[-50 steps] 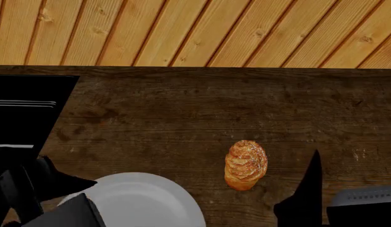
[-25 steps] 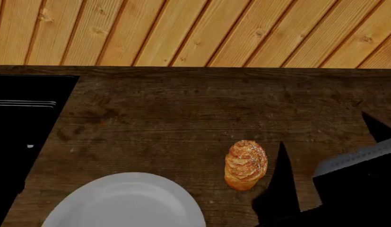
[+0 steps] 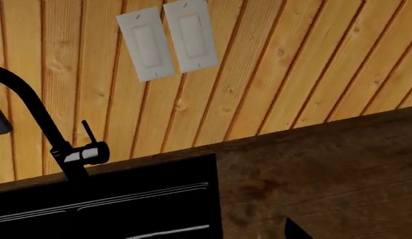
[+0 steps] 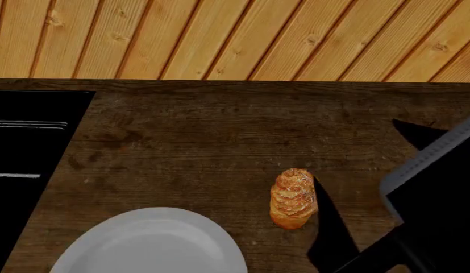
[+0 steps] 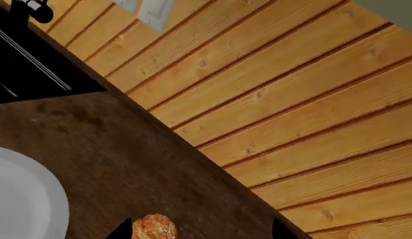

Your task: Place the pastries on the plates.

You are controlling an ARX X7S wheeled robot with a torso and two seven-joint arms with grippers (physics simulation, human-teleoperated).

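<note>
An oval golden-brown pastry lies on the dark wooden counter, apart from the plate. To its left, at the near edge, a white plate sits bare. My right gripper is open: one dark finger stands right beside the pastry's right side, the other far off to the right. In the right wrist view the pastry sits close to one fingertip, with the plate beyond. My left gripper is out of the head view; one fingertip shows far off centre, so it looks open.
A black sink is set into the counter at the left, with a black faucet behind it. A wooden plank wall runs along the back, with two white switch plates on it.
My left arm has left the head view. My right gripper has moved forward and left, and its near finger has come up beside the pastry. Pastry and plate have not moved.
</note>
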